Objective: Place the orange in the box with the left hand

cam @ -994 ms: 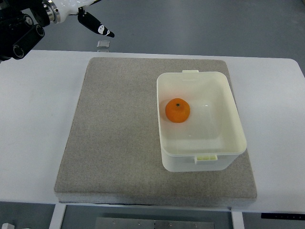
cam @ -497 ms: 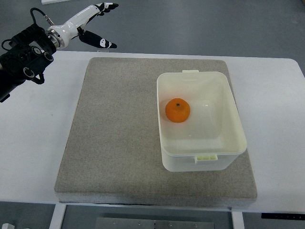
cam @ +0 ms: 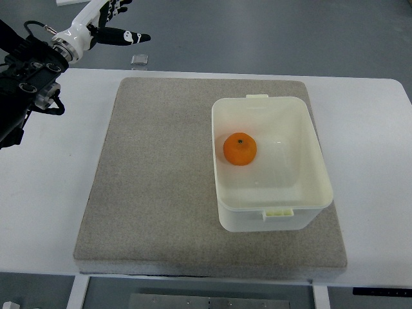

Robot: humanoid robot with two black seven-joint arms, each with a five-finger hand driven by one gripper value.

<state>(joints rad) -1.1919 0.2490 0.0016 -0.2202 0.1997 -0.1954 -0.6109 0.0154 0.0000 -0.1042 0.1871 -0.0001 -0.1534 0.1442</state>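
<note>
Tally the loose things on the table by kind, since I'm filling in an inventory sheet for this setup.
Oranges: 1, the orange, lying in the box.
Boxes: 1, the white box.
Mats: 1, the grey mat under the box.
Total: 3.

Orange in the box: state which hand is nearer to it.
Left. The left hand hovers open beyond the table's far-left corner, well away from the orange in the box; the right hand is out of view.

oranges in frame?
1. The orange sits inside the white box, toward its left wall, on the grey mat. Nothing in view could hide another.
</note>
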